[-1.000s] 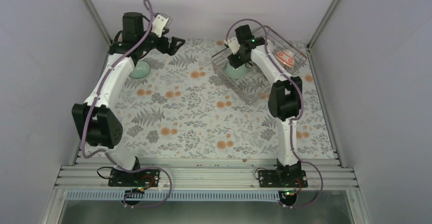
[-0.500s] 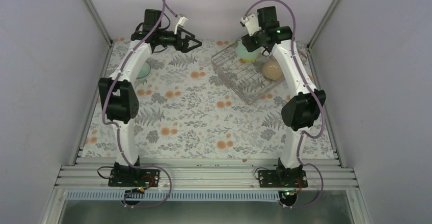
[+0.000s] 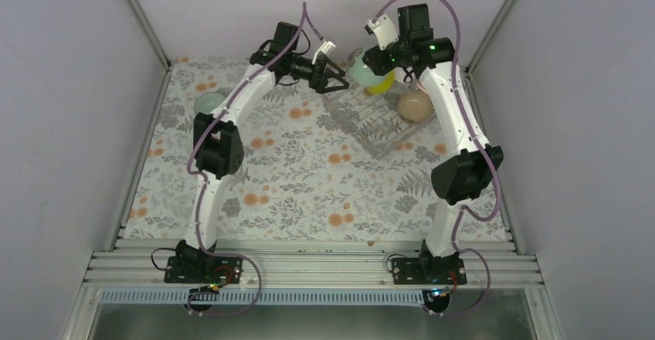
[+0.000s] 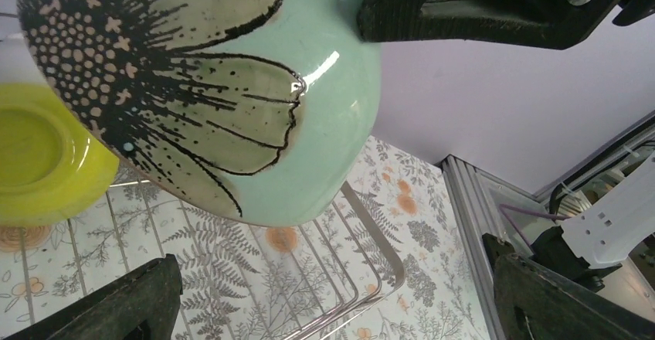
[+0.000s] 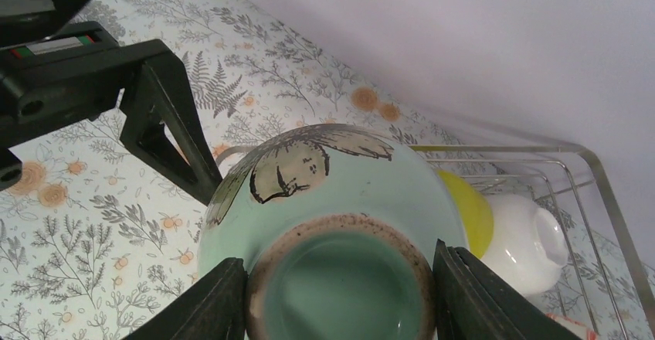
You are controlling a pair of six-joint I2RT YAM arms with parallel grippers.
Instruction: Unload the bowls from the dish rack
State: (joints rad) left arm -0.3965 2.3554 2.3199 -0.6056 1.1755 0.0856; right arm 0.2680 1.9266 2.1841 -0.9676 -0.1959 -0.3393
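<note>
Top external view shows the right claw (image 3: 369,63) grasping the mint green bowl (image 3: 358,69), held above the dish rack's (image 3: 371,120) far-left corner; the left claw (image 3: 336,83) gapes wide just beside that corner.

1 mint-green bowl (image 5: 340,193), black flower print, hangs tilted in the right claw (image 5: 340,301). Just beyond the claw, 1 yellow-green bowl (image 5: 469,210) and 1 white bowl (image 5: 529,249) lie in the silver wire rack (image 5: 599,181).
</note>
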